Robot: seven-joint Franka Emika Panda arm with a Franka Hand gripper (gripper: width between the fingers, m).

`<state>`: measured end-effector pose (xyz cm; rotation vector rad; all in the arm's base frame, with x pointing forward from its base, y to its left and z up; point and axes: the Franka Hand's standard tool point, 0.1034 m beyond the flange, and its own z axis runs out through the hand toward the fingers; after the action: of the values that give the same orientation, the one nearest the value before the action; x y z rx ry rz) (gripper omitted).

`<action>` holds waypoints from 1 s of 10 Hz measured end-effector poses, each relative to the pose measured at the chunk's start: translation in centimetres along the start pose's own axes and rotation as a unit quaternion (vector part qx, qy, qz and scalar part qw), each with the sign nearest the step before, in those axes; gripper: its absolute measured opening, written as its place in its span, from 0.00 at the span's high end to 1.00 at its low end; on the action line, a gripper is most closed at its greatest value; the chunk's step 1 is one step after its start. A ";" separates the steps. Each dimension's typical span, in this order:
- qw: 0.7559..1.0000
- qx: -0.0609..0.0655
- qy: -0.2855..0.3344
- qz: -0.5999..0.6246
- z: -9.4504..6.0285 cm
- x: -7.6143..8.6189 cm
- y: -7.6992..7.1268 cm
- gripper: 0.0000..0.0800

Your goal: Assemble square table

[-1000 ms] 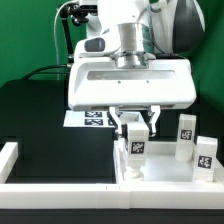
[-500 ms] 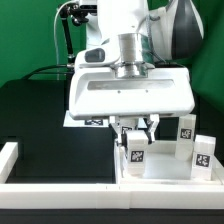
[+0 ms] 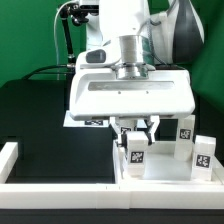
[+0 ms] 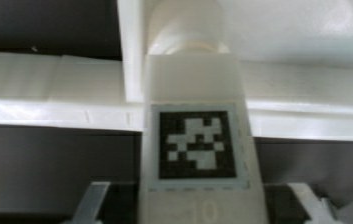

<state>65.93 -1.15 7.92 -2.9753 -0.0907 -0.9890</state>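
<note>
The arm has dropped slightly since a second ago, bringing the hand (image 3: 136, 127) lower over the top (image 3: 160, 168), which sits against the wall (image 3: 60, 187) at the exterior view's right. The hand pinches a leg (image 3: 136, 147) upright. A tilt could bind it crooked in the top. Three more legs (image 3: 204, 152) stand nearby. The counter (image 3: 40, 115) is black, the backdrop green.
</note>
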 end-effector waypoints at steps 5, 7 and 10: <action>1.000 0.000 -0.001 0.000 0.0 -0.1 0.0 0.20; 1.000 0.000 -0.001 0.000 0.0 -0.1 0.0 0.19; 0.998 0.028 -0.050 0.015 -0.3 0.4 -0.8 0.19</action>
<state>66.00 -0.38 8.37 -2.9642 -0.0723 -0.8200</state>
